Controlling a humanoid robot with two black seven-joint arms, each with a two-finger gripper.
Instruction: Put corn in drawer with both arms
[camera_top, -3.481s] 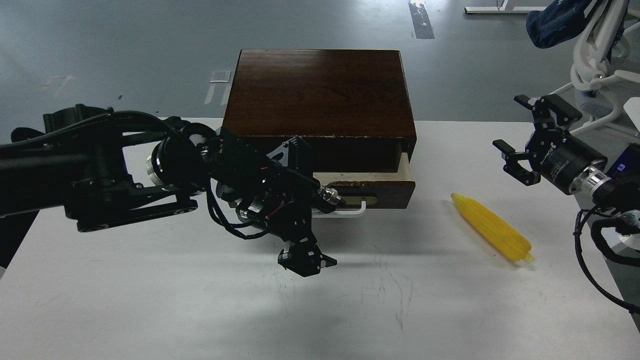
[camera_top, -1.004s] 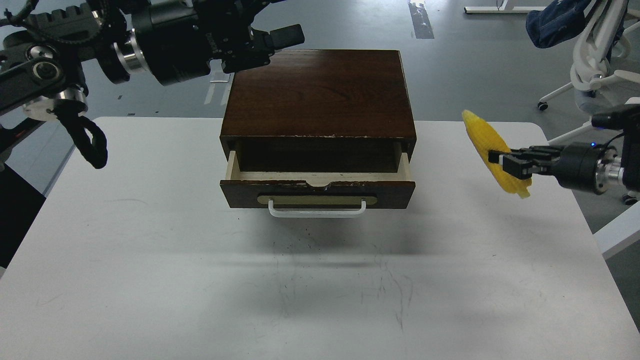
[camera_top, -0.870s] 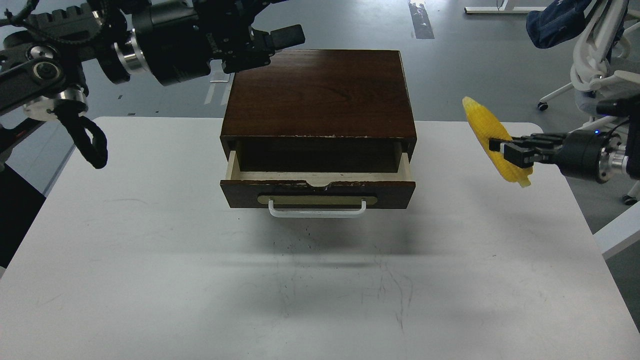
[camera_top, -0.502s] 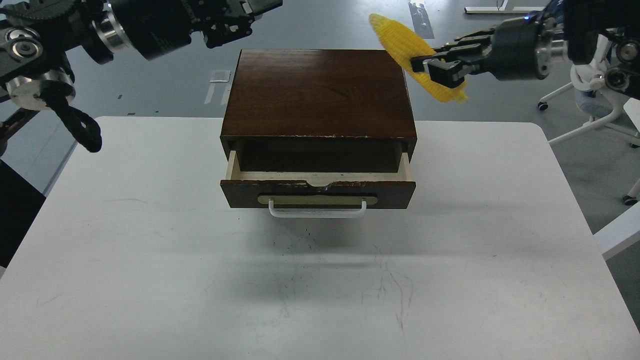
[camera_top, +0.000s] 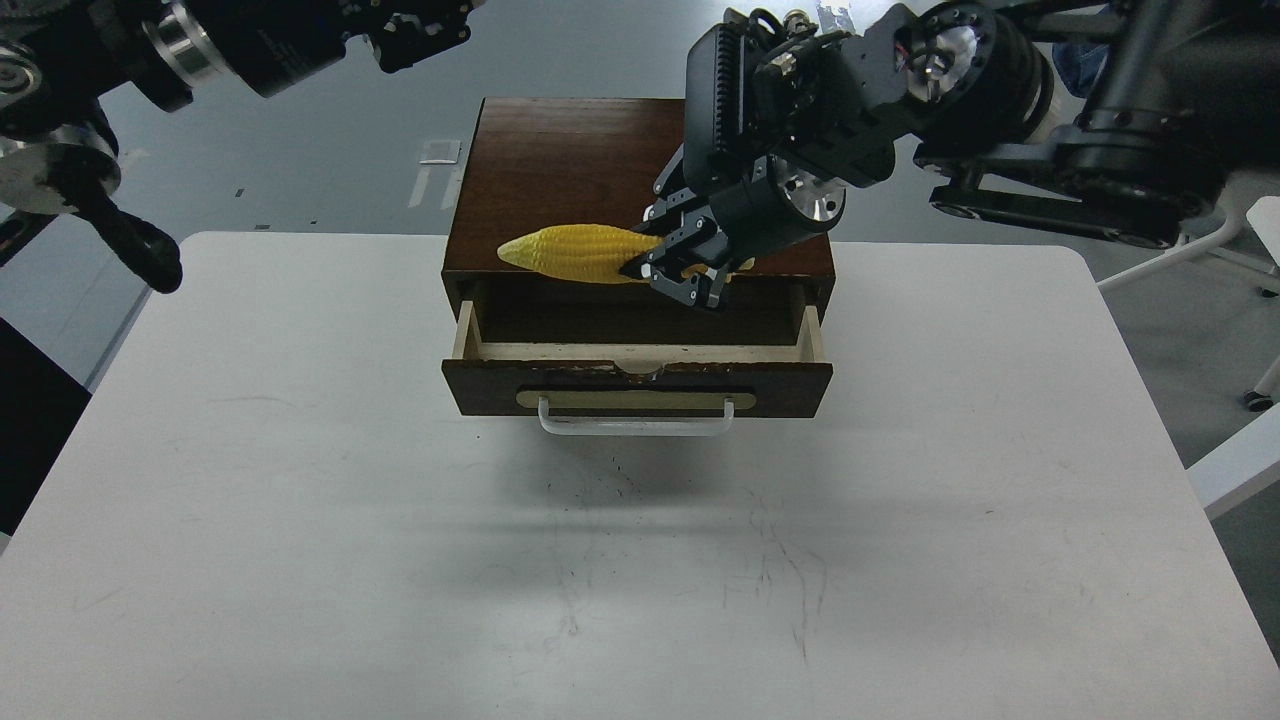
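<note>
The yellow corn (camera_top: 578, 252) lies level in the air, tip to the left, just above the open drawer (camera_top: 637, 375) of the dark brown box (camera_top: 560, 165). My right gripper (camera_top: 685, 270) is shut on the corn's thick right end and reaches down over the box's front edge. The drawer is pulled partly out, its cream walls and white bar handle (camera_top: 636, 425) showing. My left gripper (camera_top: 420, 25) is raised at the top left, behind the box's left corner, and its fingers are dark and cut off by the view's edge.
The box stands at the back middle of the white table (camera_top: 640, 560). A white office chair (camera_top: 1262, 230) is past the table's right edge. Grey floor lies behind.
My right gripper has swung the corn from high over the box's back right corner down and left to just above the open drawer. My left arm has drawn further up and left.
</note>
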